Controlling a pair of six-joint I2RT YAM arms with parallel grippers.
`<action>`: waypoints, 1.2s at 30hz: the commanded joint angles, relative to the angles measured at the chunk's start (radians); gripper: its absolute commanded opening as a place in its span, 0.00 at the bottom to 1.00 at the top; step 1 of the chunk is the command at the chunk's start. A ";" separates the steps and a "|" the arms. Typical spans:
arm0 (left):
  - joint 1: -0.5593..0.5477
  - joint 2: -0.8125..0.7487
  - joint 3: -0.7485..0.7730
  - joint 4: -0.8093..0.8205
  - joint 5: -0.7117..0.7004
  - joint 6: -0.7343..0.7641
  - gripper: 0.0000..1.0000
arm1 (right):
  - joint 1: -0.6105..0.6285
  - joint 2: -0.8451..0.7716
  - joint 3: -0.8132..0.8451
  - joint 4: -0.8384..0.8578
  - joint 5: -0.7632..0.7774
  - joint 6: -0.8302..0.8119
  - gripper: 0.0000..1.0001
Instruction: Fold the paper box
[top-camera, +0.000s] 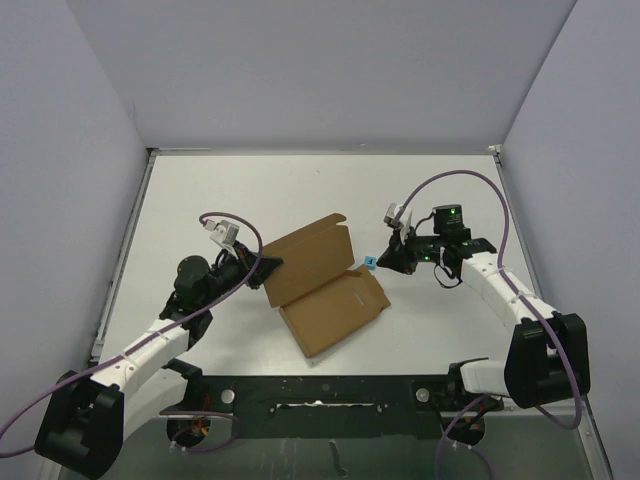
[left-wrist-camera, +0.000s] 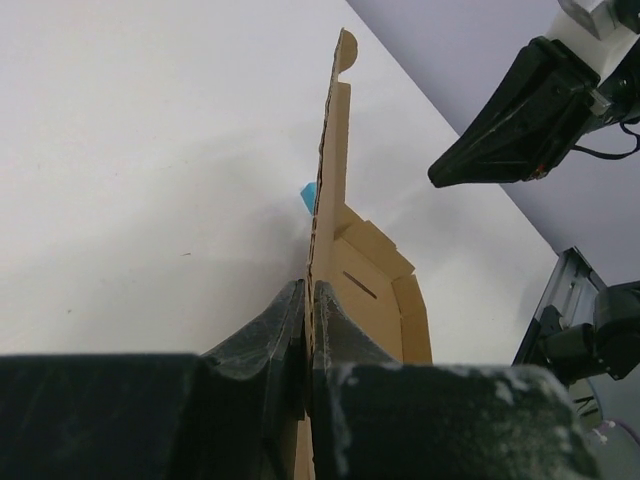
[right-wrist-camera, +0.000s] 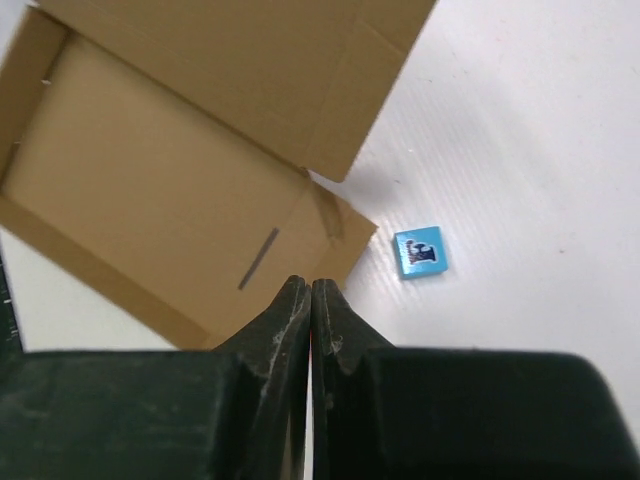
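One box (top-camera: 325, 290), brown cardboard, sits about mid-table, a little toward the arms. It's open: a shallow tray lies flat, and one big lid panel is raised along its far-left side. The left wrist view sees that panel almost edge-on, standing up with one rounded tab at the top. One slit shows in the tray floor.

Two grippers are in play. The left gripper (top-camera: 268, 268) is at the panel's left edge, closed down narrow with the cardboard pinched between its fingers. The right gripper (top-camera: 386, 262) hovers just right of the box, fingers pressed together with nothing in them. In its own wrist view the tips sit over the tray's corner.

One cube (top-camera: 369, 264), tiny and blue with a dark mark on top, lies on the table just beside that corner, not touching, between the box and the right gripper.

There's one white table (top-camera: 250, 190), matte, with pale lilac-grey walls (top-camera: 320, 70) on three sides.
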 joint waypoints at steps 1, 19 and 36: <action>-0.005 -0.036 -0.010 0.075 -0.079 -0.039 0.00 | 0.066 0.065 0.024 0.141 0.182 0.011 0.00; -0.010 -0.037 -0.053 0.102 -0.089 -0.073 0.00 | 0.234 0.306 0.135 0.180 0.459 -0.007 0.00; -0.009 -0.011 -0.074 0.154 -0.082 -0.098 0.00 | 0.290 0.363 0.164 0.153 0.429 -0.034 0.00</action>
